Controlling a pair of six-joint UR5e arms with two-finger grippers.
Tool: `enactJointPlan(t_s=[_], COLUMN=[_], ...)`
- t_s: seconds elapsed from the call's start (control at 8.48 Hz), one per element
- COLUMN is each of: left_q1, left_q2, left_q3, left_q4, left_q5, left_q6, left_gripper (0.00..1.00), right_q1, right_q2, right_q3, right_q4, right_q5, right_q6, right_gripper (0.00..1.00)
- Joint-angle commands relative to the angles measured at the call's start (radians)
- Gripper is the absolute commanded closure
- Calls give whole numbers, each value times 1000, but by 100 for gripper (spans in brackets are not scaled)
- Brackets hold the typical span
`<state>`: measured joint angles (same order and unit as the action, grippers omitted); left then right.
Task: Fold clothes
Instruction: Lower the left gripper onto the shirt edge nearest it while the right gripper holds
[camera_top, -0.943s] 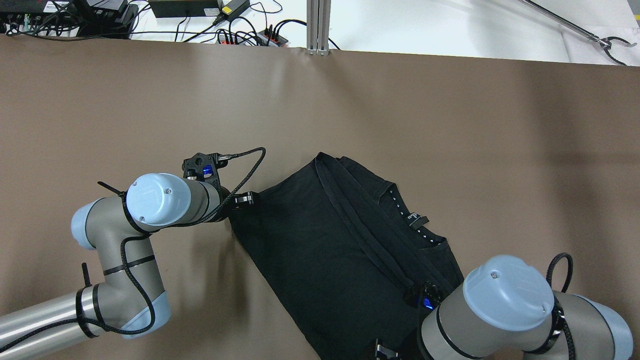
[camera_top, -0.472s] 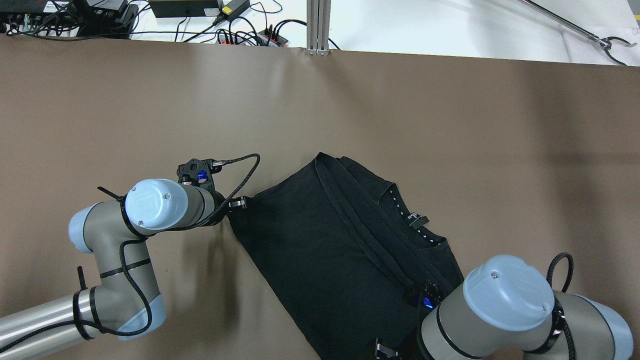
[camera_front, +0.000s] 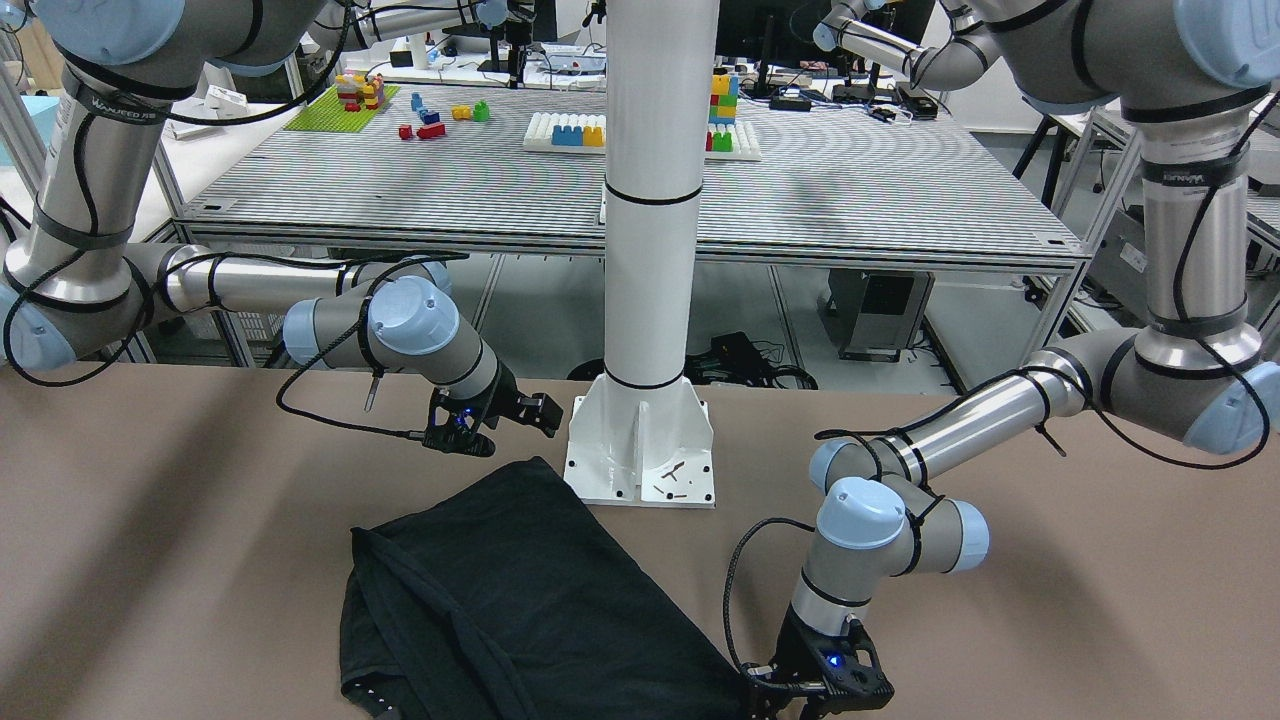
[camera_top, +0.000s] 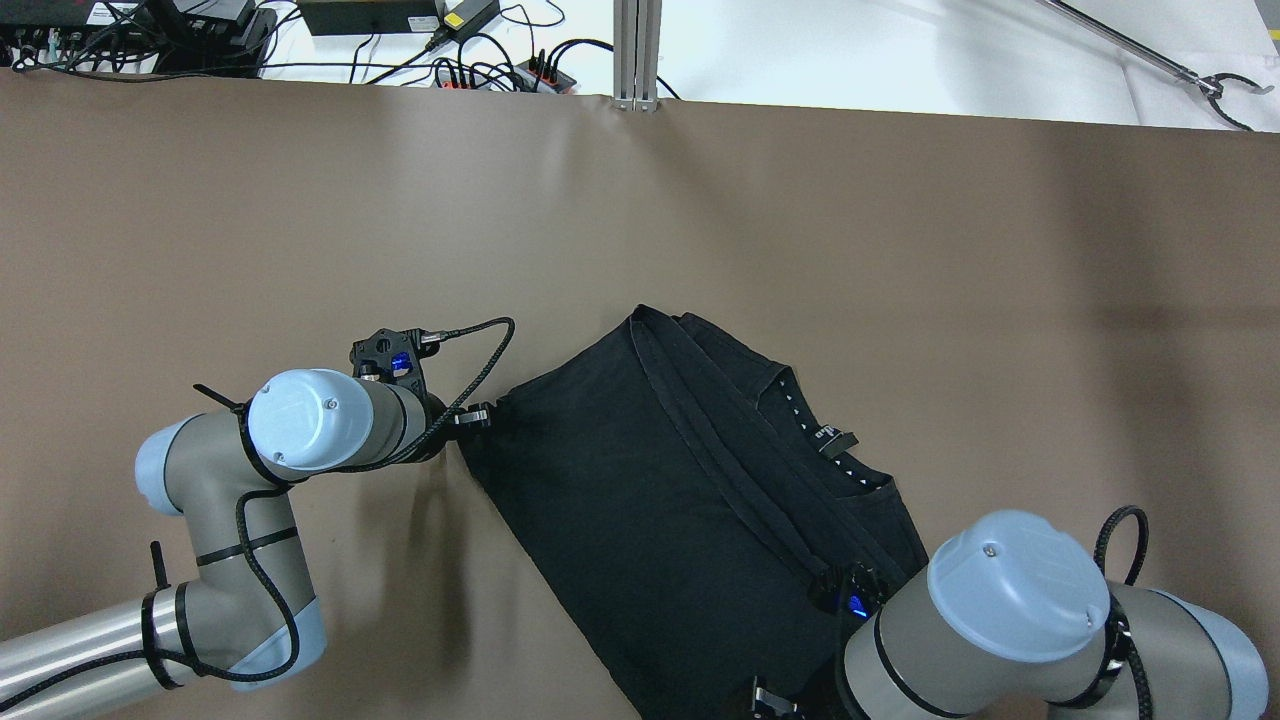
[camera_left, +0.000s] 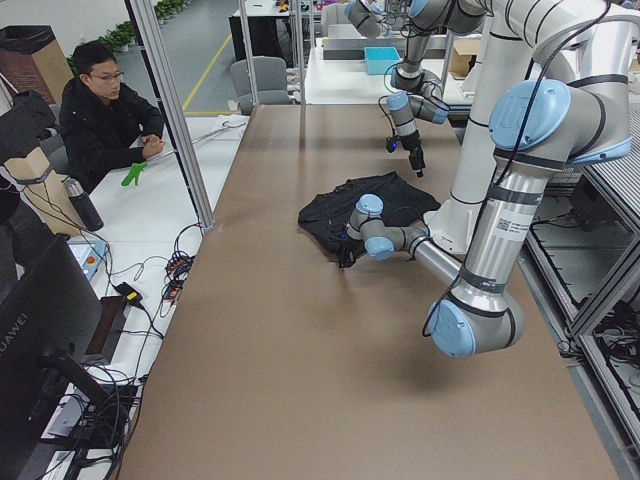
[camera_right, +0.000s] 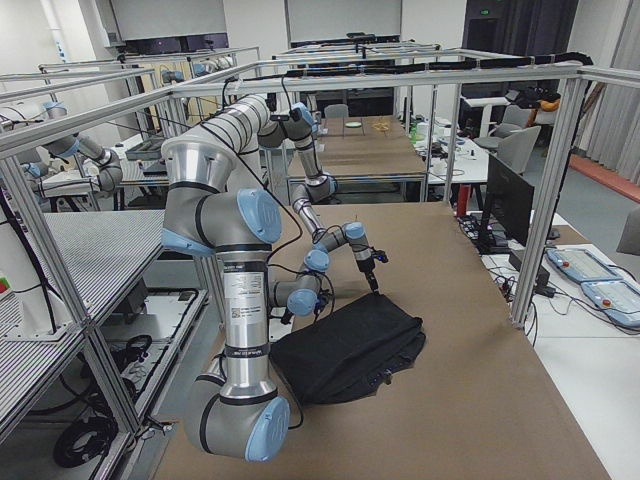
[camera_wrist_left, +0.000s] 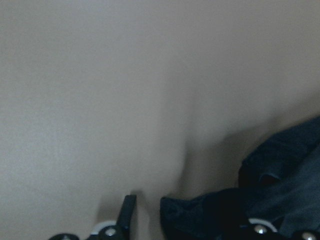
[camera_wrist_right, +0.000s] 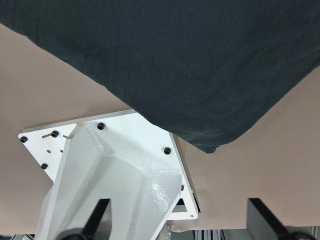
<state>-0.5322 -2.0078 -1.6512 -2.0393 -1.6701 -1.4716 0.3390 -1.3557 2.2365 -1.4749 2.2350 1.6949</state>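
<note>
Black all over: a thin, soft black fabric piece (camera_top: 650, 480), flat on the brown table cover (camera_top: 300, 200), near the robot's edge, one corner just beside the white post's base plate (camera_front: 640, 480). Looks doubled over already, with a hemmed band (camera_top: 705, 440) cutting diagonally across the top layer, and a collar edge (camera_top: 810, 430) with a small tag (camera_top: 838, 440) peeking out from under it. Reads as at least one fold done, judging by those layers. No compact packet yet, though: still a broad, skewed slab, so probably another fold or two left, plus squaring up the edges.

Out to the left gripper (camera_top: 478, 417): low on the table, right at the fabric's near corner, jaws apart, clamped on nothing. In its wrist view, one bare finger (camera_wrist_left: 128, 212) over the table cover, fabric bunched up by the other side.

Over to the right gripper (camera_front: 548, 412): hanging above the table beside the base plate, spread wide, nothing between. Both free, then, and ready for a fresh grasp.
</note>
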Motion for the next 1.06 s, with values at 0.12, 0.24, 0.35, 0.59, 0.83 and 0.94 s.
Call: enactJointPlan(t_s=[0.12, 0.24, 0.35, 0.59, 0.83, 0.94], left_q1=[9, 9, 9, -35, -96, -136], left_q2=[3, 1, 1, 48, 84, 75], left_q3=[-2, -4, -6, -94, -92, -67], left_q4=[-1, -1, -1, 11, 8, 13], left_q5=[-2, -5, -7, -92, -131, -135], left_q6=[-30, -30, -23, 46, 169, 221], left_gripper=[74, 94, 100, 100, 100, 100], right_q1=[6, 14, 15, 32, 51, 55], right_q2=[-6, -6, -10, -10, -11, -11], right_q3=[3, 6, 8, 11, 9, 8], right_q4=[1, 1, 1, 1, -2, -4], right_q5=[0, 0, 0, 0, 0, 0], right_q6=[0, 0, 0, 0, 0, 0], right_gripper=[5, 5, 5, 5, 5, 5])
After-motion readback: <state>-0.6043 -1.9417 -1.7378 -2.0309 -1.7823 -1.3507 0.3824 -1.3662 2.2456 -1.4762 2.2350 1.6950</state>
